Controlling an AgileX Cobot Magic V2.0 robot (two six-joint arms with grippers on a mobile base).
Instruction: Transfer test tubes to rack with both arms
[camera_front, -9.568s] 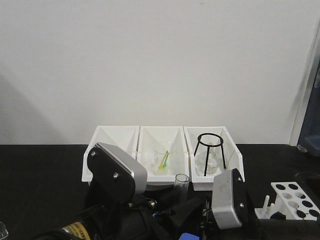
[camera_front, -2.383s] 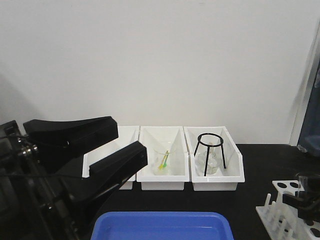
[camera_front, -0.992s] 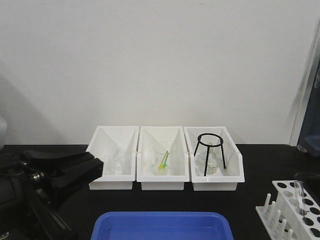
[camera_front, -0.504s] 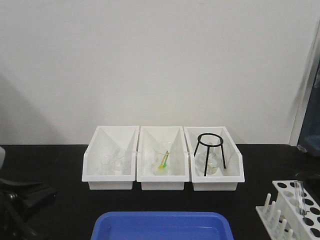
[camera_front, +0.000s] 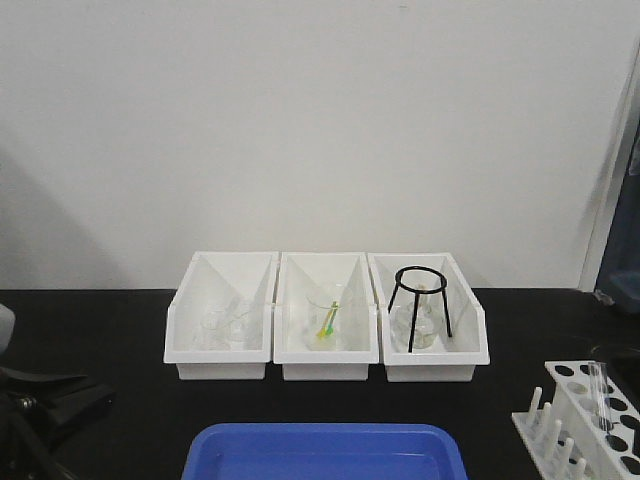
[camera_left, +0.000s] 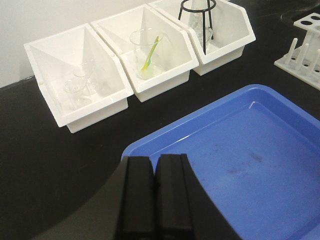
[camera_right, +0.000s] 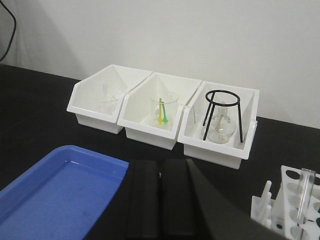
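Observation:
One clear test tube stands upright in the white rack at the lower right; the front view shows the test tube in the rack too. My right gripper is shut and empty, low over the black table, left of the rack and just right of the blue tray. Over the black table left of the blue tray my left gripper is shut with nothing in it. The rack's pegs show far right in the left wrist view. In the front view only a dark part of the left arm shows.
The flat blue tray lies at the front centre. Three white bins stand in a row behind it: small glassware in the left one, a beaker with a green-yellow stick in the middle, a flask under a black tripod on the right.
The left arm has dropped back toward the lower left, out of most of the front view. The right gripper has left the rack, and a tube now stands there.

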